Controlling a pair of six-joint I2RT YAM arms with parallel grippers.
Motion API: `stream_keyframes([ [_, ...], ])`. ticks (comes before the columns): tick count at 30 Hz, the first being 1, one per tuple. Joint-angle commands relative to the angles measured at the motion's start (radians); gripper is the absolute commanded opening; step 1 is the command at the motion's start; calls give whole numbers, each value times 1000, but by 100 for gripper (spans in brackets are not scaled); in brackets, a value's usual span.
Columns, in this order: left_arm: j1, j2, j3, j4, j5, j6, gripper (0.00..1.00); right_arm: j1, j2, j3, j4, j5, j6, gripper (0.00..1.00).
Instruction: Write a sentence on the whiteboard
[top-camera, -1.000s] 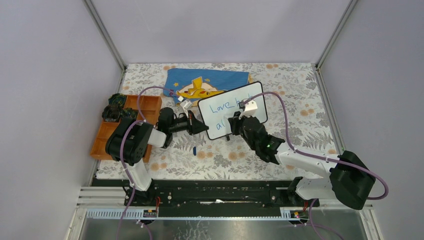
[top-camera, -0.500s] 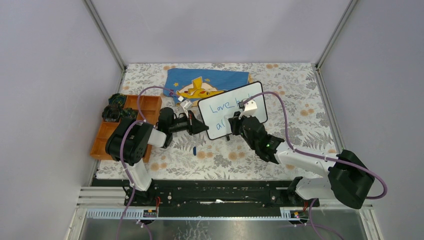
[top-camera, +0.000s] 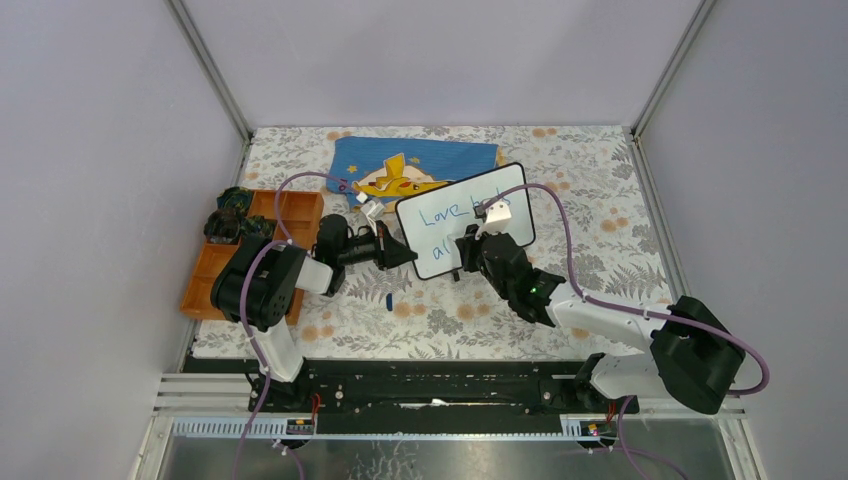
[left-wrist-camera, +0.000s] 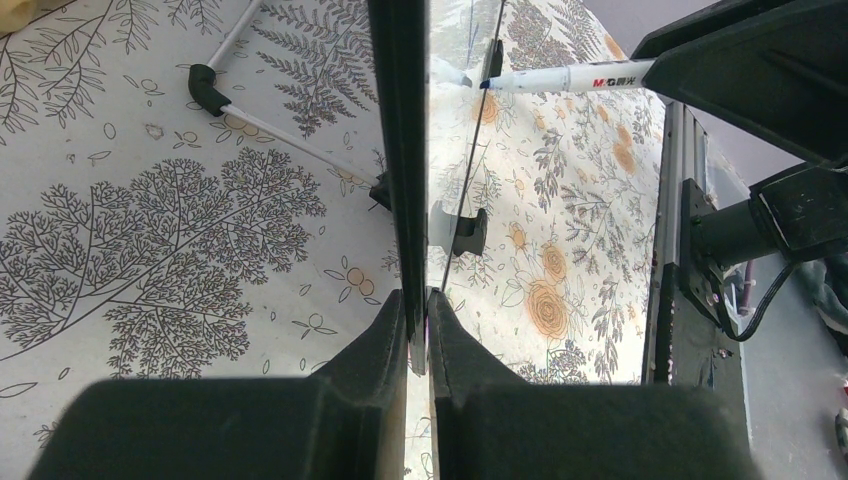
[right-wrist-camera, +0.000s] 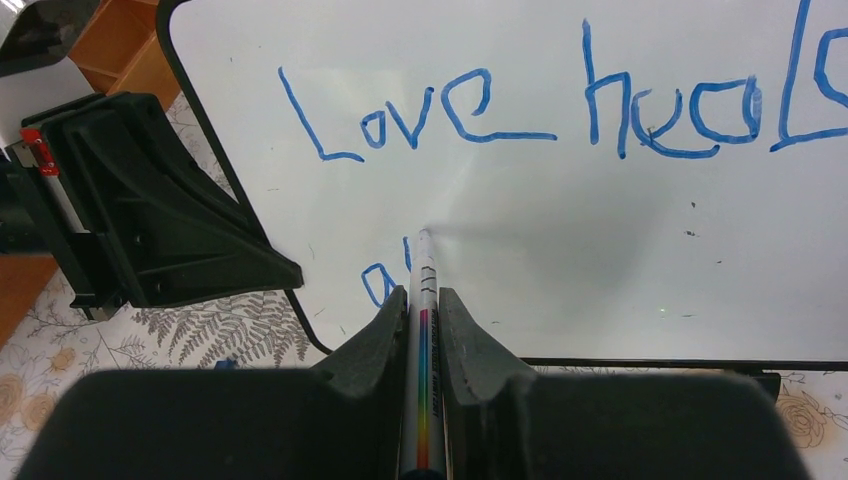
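Right gripper (right-wrist-camera: 424, 305) stayed in place, clenching a marker (right-wrist-camera: 422, 262) tipped at the whiteboard (top-camera: 470, 195)—long axis toward the bench's far-right corner—left gripper (left-wrist-camera: 417, 305) clamps its edge.

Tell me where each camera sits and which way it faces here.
Top external: above and behind the bases, looking down on both arms, whiteboard and tray.
Left wrist: on the left arm, sighting along its jaws, shut on the whiteboard's edge.
Right wrist: facing the sentence, its jaws shut on the marker.
Both wrist views share the marker.
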Motion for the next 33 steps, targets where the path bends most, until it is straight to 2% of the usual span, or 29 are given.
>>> stream_keyframes([
  [1,-24,9,-5,-91,-23,55,0,-12,8,20,28,10,6,0],
  [33,-25,8,-4,-99,-24,58,0,-16,-18,-71,-12,4,41,0],
])
